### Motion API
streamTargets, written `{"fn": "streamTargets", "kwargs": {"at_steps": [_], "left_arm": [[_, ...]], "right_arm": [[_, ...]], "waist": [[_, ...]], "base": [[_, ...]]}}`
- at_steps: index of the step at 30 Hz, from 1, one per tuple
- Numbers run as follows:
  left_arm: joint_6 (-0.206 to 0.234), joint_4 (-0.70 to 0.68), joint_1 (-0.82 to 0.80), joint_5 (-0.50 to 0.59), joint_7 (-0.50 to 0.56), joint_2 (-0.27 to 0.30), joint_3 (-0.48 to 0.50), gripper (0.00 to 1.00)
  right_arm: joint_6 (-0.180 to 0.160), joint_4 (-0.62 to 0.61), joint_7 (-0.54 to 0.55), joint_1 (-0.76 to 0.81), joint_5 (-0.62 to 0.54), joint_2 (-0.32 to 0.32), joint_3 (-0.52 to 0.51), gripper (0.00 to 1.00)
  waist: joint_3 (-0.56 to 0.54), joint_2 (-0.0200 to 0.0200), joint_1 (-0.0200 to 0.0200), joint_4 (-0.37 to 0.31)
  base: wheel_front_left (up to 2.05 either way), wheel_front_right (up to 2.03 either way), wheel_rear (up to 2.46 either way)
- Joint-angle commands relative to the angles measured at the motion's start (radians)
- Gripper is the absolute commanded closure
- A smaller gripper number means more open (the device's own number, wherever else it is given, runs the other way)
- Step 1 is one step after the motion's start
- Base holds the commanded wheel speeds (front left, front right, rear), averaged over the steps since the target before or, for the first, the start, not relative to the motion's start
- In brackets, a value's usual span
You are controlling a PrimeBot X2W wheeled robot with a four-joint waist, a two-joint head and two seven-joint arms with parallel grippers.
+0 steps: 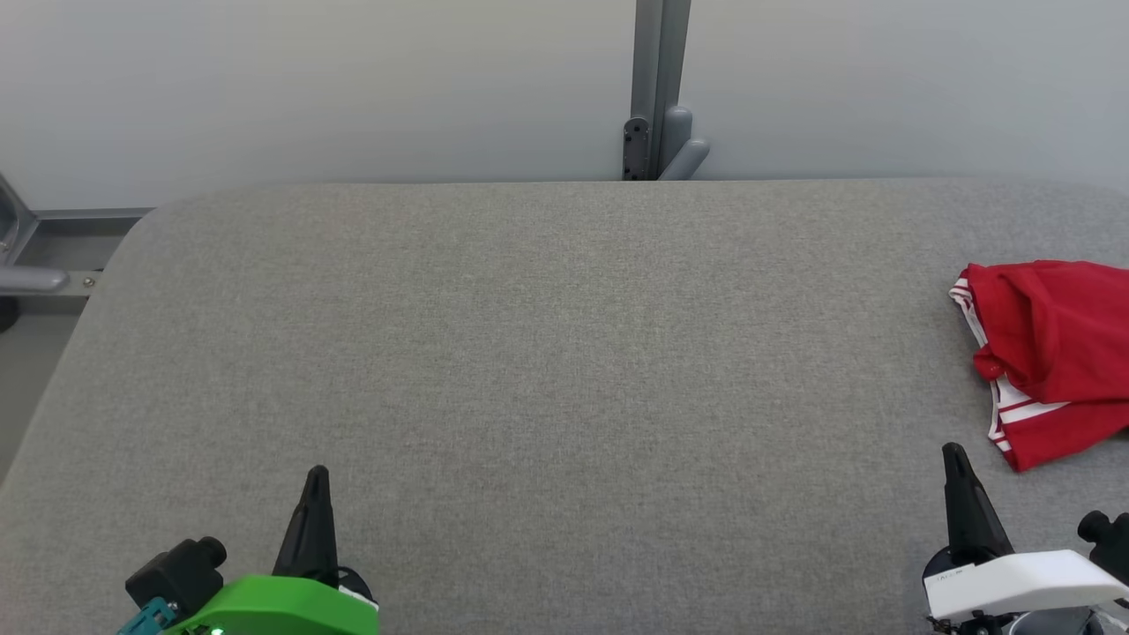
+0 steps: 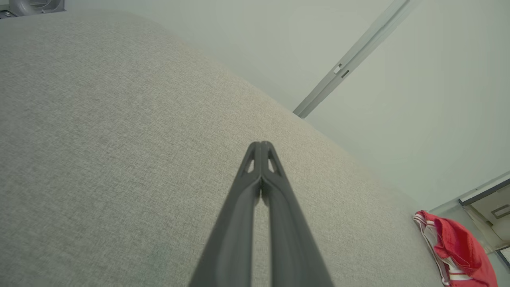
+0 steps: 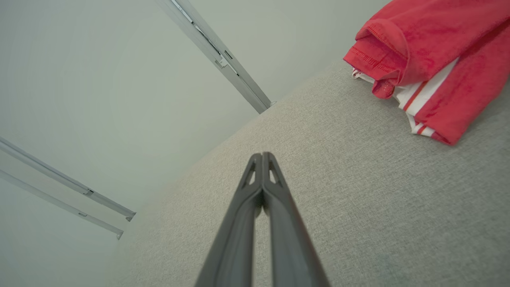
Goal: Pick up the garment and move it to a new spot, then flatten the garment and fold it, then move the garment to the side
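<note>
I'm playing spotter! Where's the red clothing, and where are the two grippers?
red garment [image 1: 1063,339], head view, on its red upper fold.
left gripper [image 1: 317,478], head view, at its shut tips.
right gripper [image 1: 953,455], head view, at its shut tips.

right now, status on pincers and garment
Shut and empty: left pincer, right pincer. Bunched garment far right on table, just beyond right pincer. Bare table between.

No lettering is legible; a faint mark [image 1: 948,575] on the white wrist cover [image 1: 1023,584] is too small to read.
</note>
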Motion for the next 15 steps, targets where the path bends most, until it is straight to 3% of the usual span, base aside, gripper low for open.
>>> {"fn": "streamTargets", "kwargs": {"at_steps": [1,15], "left_arm": [[-0.007,-0.006,-0.03,-0.026,0.003,0.008,0.008,1.0],[-0.027,0.028,-0.075,-0.214,0.049,0.007,0.037,1.0]], "right_arm": [[0.0,-0.005,0.004,-0.024,0.028,-0.007,-0.005,1.0],[0.0,0.031,0.053,-0.065,0.212,-0.009,-0.024,1.0]], "waist": [[0.0,0.0,0.0001,-0.001],[0.003,0.0,0.0001,-0.012]], "base": [[0.0,0.0,0.0],[0.0,0.0,0.0]]}}
